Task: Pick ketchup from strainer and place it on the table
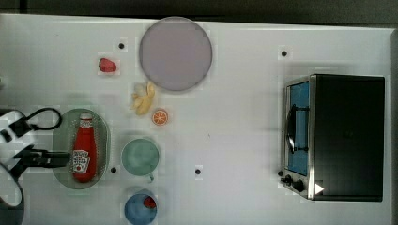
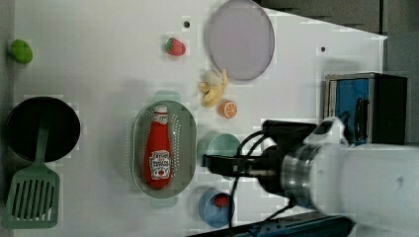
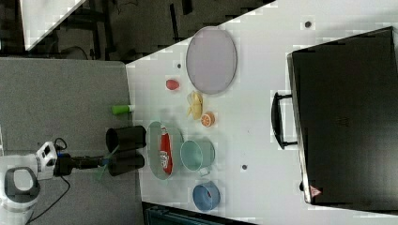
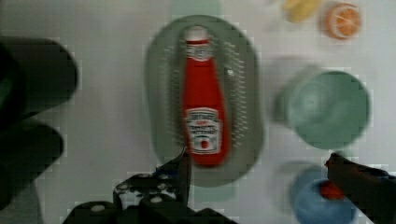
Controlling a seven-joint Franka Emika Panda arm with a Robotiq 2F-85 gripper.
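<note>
Red ketchup (image 1: 84, 149) lies flat inside strainer (image 1: 59, 140), cap toward the top view's top | tool (image 4: 257, 168) fully open, empty, above | advice: straddle bottle's body crosswise, descend, close firmly before lifting toward table (image 1: 234, 117).

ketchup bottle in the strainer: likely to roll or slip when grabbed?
The ketchup bottle lies on its side in the strainer; its round body could roll if nudged, though the strainer's walls should contain it. The body tapers toward the cap and looks smooth, so a grip near the neck may slip; the wide labelled part seems safer. It's small, so probably light.
</note>
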